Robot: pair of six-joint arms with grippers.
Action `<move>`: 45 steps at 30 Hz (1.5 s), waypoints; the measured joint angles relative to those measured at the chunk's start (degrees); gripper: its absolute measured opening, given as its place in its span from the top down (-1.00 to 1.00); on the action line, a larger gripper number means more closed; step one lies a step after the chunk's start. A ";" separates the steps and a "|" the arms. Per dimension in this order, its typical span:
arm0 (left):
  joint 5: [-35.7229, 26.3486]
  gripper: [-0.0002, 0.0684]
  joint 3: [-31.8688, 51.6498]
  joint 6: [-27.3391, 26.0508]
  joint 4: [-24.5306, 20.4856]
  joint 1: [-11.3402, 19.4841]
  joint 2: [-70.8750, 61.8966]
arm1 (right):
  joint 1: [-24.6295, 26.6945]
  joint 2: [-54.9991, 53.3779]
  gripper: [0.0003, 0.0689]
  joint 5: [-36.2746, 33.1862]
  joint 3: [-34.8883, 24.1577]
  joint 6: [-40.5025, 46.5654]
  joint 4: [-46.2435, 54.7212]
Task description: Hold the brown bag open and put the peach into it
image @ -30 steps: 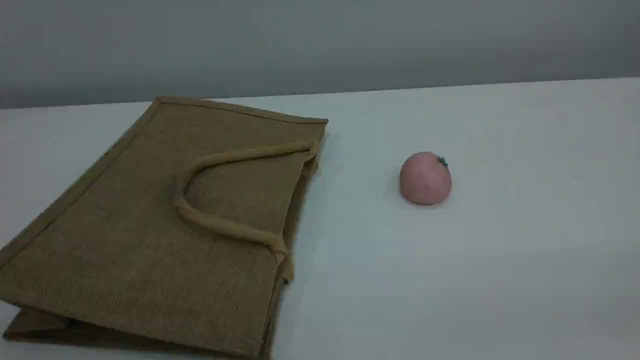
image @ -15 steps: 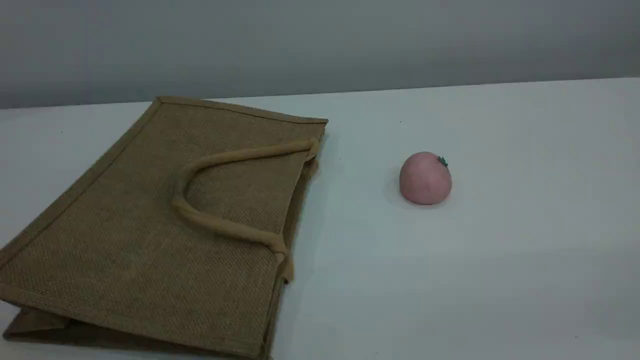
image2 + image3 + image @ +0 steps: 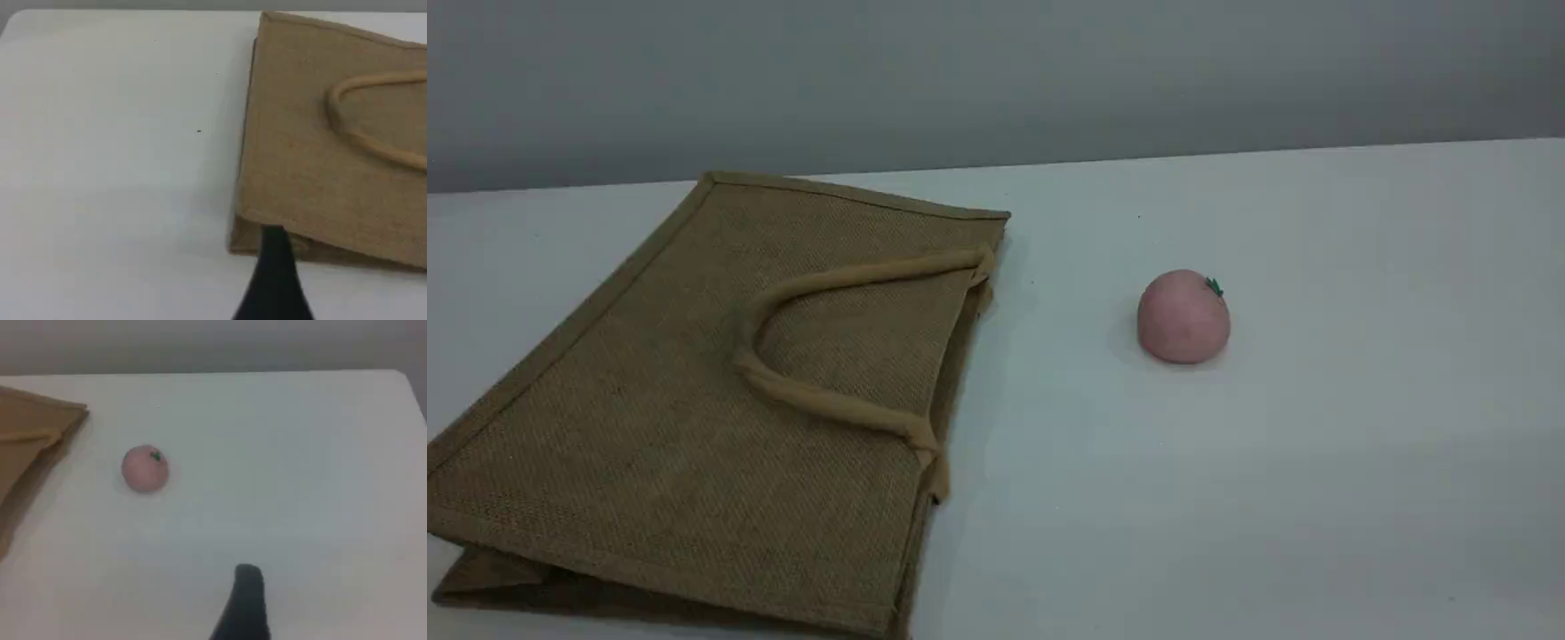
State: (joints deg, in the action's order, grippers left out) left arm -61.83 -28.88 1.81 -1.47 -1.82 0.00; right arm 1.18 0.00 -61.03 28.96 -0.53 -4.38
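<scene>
Lying flat on the table (image 3: 1272, 498), the brown bag (image 3: 694, 400) was closed. The peach (image 3: 1184, 317) sat right of the bag, not touching. The left gripper (image 3: 273, 270) and right gripper (image 3: 245, 600) were open, holding nothing.

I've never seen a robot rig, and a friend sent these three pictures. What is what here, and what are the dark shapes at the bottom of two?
It is a two-armed robot at a table. The wide picture comes from a fixed camera; no arm shows. The other two come from cameras on the arms' wrists: each dark shape is a fingertip of the left gripper or right gripper. A brown bag lies flat; a peach sits apart, to its right. Nothing is held.
</scene>
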 joint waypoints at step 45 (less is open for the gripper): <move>2.91 -0.43 -13.59 0.85 -0.15 -0.15 -21.72 | 0.00 -21.67 -0.64 10.02 14.98 1.38 -0.73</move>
State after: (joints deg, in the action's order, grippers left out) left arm -58.92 -42.47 2.66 -1.62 -1.97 -21.72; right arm 1.18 -21.67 -51.01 43.93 0.84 -5.10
